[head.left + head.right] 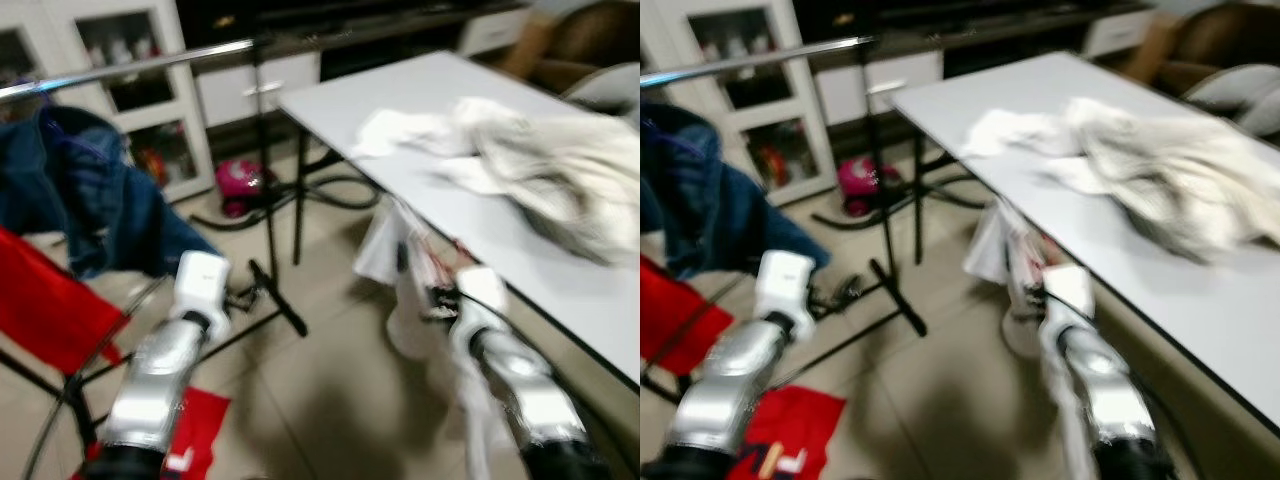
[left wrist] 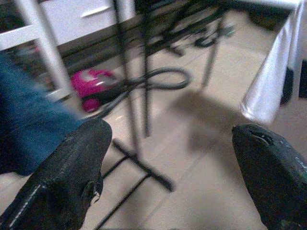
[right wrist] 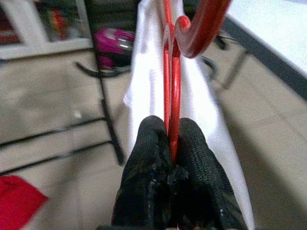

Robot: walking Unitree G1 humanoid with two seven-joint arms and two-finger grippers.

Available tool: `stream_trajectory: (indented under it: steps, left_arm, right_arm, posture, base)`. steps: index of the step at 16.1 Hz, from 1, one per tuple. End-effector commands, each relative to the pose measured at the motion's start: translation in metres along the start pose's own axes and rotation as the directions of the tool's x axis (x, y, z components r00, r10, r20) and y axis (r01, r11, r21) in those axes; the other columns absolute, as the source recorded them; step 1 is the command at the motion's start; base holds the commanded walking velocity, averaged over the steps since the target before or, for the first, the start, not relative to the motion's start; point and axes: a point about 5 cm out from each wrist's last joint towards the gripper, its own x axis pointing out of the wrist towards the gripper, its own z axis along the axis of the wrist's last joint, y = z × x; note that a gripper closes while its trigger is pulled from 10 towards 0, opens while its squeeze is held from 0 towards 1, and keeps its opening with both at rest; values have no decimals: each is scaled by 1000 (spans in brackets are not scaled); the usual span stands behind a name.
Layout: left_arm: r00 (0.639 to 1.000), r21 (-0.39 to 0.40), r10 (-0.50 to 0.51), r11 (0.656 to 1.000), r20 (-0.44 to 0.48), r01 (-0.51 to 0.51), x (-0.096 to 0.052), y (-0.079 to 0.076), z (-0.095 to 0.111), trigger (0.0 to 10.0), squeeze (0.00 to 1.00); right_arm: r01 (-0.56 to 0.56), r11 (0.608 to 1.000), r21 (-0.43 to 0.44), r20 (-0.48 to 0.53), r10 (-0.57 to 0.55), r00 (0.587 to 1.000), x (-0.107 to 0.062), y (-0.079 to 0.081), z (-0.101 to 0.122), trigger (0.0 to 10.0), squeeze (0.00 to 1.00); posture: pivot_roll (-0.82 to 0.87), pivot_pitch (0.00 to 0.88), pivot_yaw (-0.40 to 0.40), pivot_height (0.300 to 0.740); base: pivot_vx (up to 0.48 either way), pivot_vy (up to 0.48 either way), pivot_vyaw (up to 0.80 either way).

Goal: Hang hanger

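My right gripper (image 3: pixel 171 139) is shut on the lower part of a red hanger (image 3: pixel 171 72), whose hook (image 3: pixel 201 24) curves up beyond the fingers. A white garment (image 3: pixel 148 81) hangs on this hanger and shows beside the table's edge (image 1: pixel 400 270), just ahead of my right gripper (image 1: pixel 438 297). The metal rail (image 1: pixel 130 65) of a clothes rack runs across the upper left, well away from the hanger. A blue garment (image 1: pixel 90 190) hangs below the rail. My left gripper (image 2: pixel 170 139) is open and holds nothing, low by the rack's black stand (image 1: pixel 270 240).
A white table (image 1: pixel 420 90) on the right carries a pile of white laundry (image 1: pixel 540 160). A red cloth (image 1: pixel 45 310) hangs at the left and another red piece (image 1: pixel 200 420) lies on the floor. A pink vacuum (image 1: pixel 240 185) and its hose sit near the white cabinet (image 1: pixel 175 110).
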Motion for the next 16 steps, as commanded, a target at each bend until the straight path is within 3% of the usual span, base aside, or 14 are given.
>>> stream_trajectory:
  steps: [1, 11, 16]
  left_arm:
    - [999, 19, -31, 999, 26, 30, 4, -8, 8, 10000, 1000]
    - [997, 63, -66, 996, 33, 64, 4, -15, 11, 10000, 1000]
    - [997, 85, -73, 994, 31, 71, 3, -17, 10, 10000, 1000]
  right_arm:
    - [32, 999, -13, 25, -31, 999, -4, -12, 4, 10000, 0]
    - [-26, 998, -58, 21, 28, 999, -1, -7, 5, 10000, 0]
    - [-67, 995, -75, 18, 68, 998, 1, -3, 7, 10000, 0]
  posture:
    - [-32, 16, 13, 740]
    - [-27, 0, 10, 740]
    - [-24, 0, 0, 740]
  base:
    - [458, 0, 556]
    - [458, 0, 0]
    - [450, 0, 800]
